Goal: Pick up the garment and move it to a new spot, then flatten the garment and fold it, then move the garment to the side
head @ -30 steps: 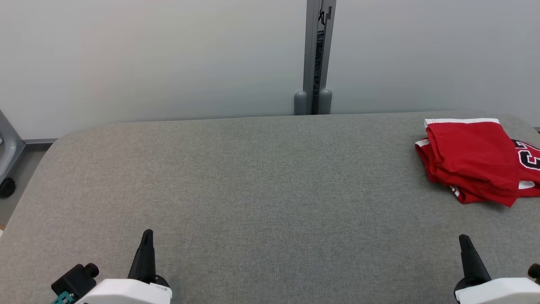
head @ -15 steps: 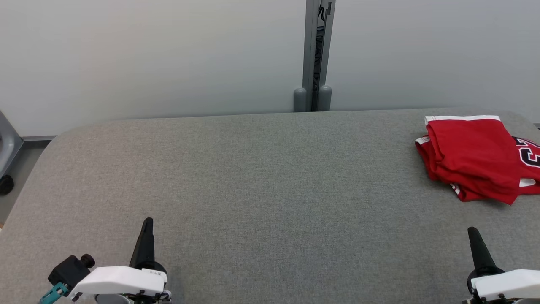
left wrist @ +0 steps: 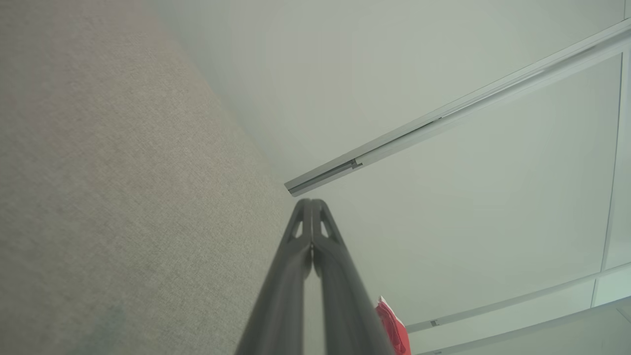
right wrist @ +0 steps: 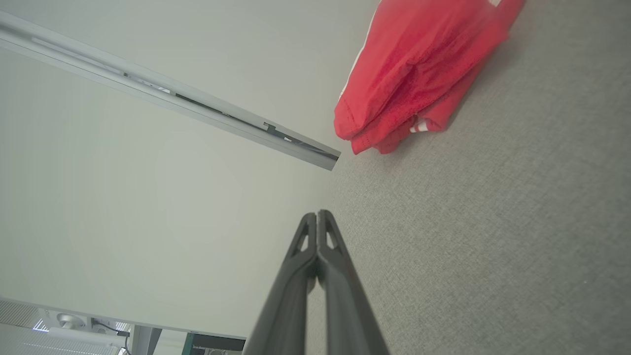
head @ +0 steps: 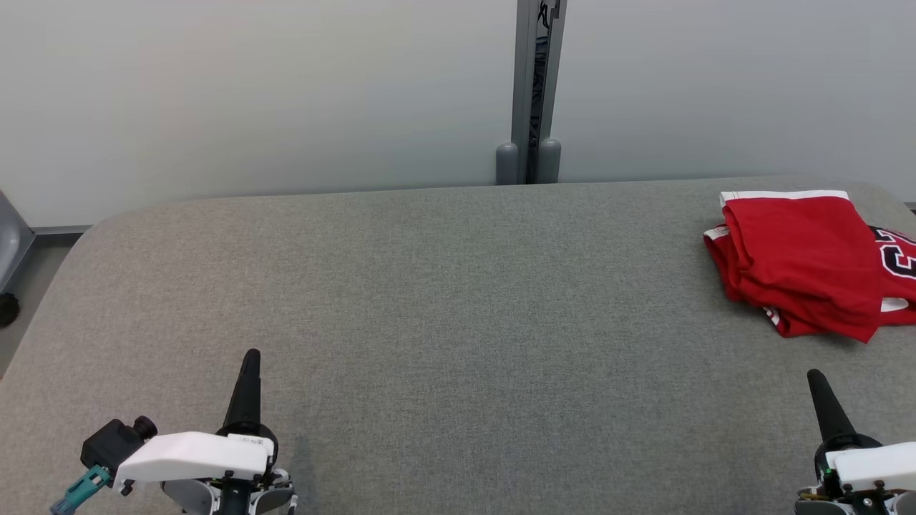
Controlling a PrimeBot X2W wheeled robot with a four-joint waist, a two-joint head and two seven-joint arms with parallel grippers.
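A red garment (head: 801, 265), folded into a compact stack with white trim along its far edge and part of a black-and-white number on its right side, lies at the far right corner of a grey fabric-covered surface (head: 429, 300) in the head view, where the frame cuts off its right part. The left end effector (head: 250, 355) is seen over the near left of the surface, its two dark fingers clenched together into a single point and grasping nothing. The right end effector (head: 814, 375) mirrors it at the near right, likewise clenched and empty, with the garment ahead of it and well apart from its tip. Behind the surface rises a pale wall (head: 250, 93), split near the centre by a grey vertical post (head: 533, 79). In the left wrist view the pressed-together fingers point toward the wall, and a sliver of red cloth shows just beside them at the bottom edge. In the right wrist view the fingers point along the line where the grey fabric meets the wall, and the garment sits above and to the right of them, its folded layers stacked one upon another.
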